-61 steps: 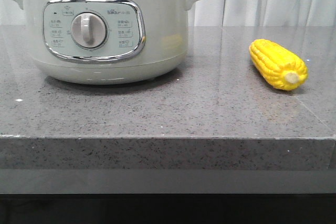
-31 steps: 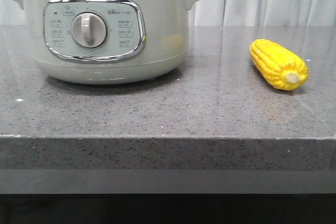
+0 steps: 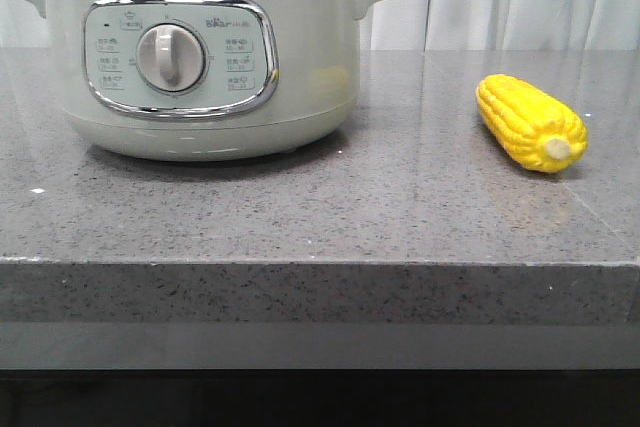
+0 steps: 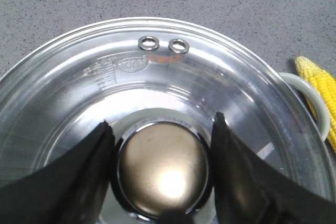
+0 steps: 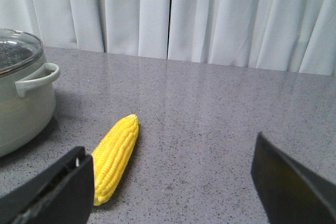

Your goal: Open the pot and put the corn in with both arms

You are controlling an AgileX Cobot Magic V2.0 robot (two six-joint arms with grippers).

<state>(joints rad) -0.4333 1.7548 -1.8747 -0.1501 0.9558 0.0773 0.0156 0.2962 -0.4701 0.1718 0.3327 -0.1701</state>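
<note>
Both claws open: left claw point(image 4: 160, 169) straddles the lid knob point(image 4: 161, 174), must close; corn point(image 3: 530, 122) waits at right.

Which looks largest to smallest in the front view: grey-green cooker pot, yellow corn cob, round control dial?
1. The grey-green cooker pot, by far the largest, partly cut off by the frame.
2. The yellow corn cob.
3. The round control dial, smallest.

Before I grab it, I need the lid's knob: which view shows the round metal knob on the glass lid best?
The left wrist view: the round metal knob sits between the open left gripper fingers. Front view crops it; right wrist view shows only the lid's edge.
</note>
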